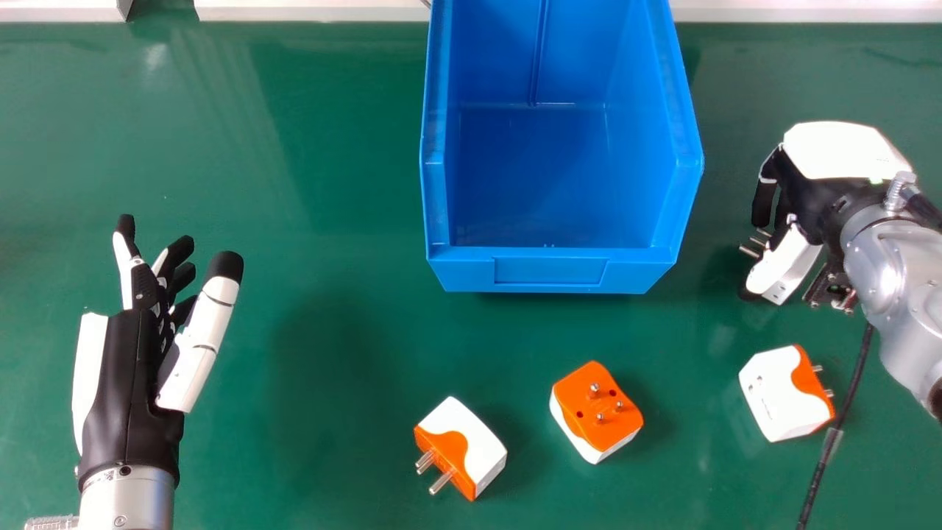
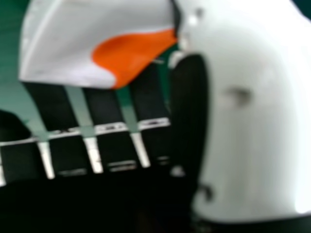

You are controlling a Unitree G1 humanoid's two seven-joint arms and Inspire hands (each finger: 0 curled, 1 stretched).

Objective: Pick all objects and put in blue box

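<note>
Green glossy desk ran underneath. Blue plastic open-topped box sat on it, far side. Black-and-white left hand was released, left of box. Black-and-white right hand, right of box, grasped a white-and-orange plastic plug adapter, fingers mostly open. Three loose white-and-orange plastic adapters lay nearer than box, middle one pins up.

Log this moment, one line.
right hand: gripping white-orange plug adapter, right of blue plastic box | green table: three similar adapters | left hand: open
</note>
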